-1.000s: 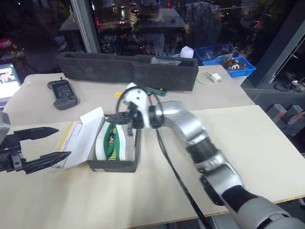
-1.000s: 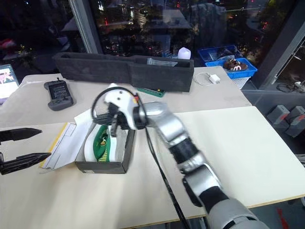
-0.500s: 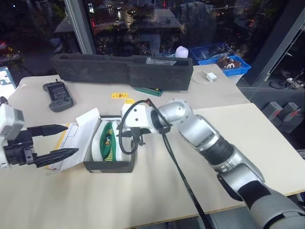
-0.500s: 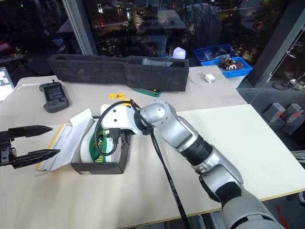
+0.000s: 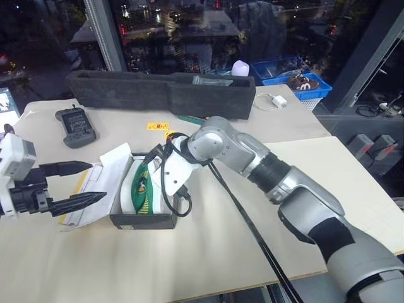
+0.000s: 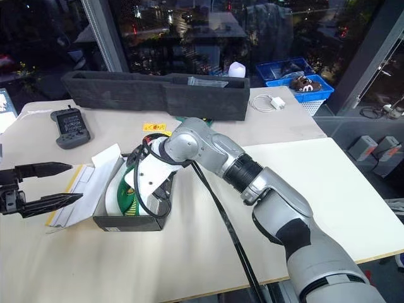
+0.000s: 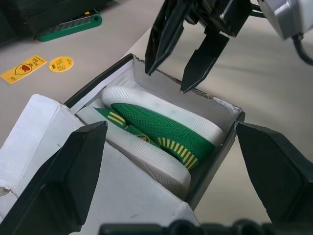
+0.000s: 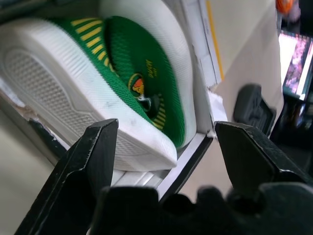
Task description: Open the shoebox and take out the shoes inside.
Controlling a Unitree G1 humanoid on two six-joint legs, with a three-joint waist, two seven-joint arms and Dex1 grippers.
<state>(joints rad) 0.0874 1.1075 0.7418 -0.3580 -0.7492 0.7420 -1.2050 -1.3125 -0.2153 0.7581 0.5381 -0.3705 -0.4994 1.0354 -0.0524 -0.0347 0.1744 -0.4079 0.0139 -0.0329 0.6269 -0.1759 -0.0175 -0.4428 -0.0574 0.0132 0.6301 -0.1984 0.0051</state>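
Shoebox: the shoebox (image 5: 144, 218) sits open on the near part of a pale table (image 5: 328, 183), its black front wall facing the camera and its lid (image 5: 104, 183) folded out flat toward the robot's left, white inner face up with a yellow edge showing.
Shoes: the shoes (image 7: 161, 134) lie inside the box, white soles and green uppers with yellow stripes; one lies on its side against the other, its ribbed white sole (image 8: 63, 93) turned outward.
Right gripper: the right gripper (image 7: 183, 63) hangs over the box rim at the wall away from the lid, its two black fingers spread apart with the tips just above the cardboard edge and the nearer shoe; it grips nothing. From the right wrist view the fingers stand wide on either side of the shoes.
Left gripper: the left gripper (image 5: 79, 183) hovers beside the folded-out lid, fingers parted and empty, pointing toward the box.
Stickers: two small yellow stickers (image 5: 158, 126) lie on the table just behind the box.
Green tool: a green bar-shaped tool (image 7: 66, 27) lies beyond the stickers, near the long tray.
Black foam tray: a long black foam tray (image 5: 164, 93) runs across the far part of the table.
Handheld device: a grey handheld controller (image 5: 76, 125) rests well to the robot's left of the box.
Far corner: a white charger with cable (image 5: 276, 101) lies by a blue basket (image 5: 300, 83).
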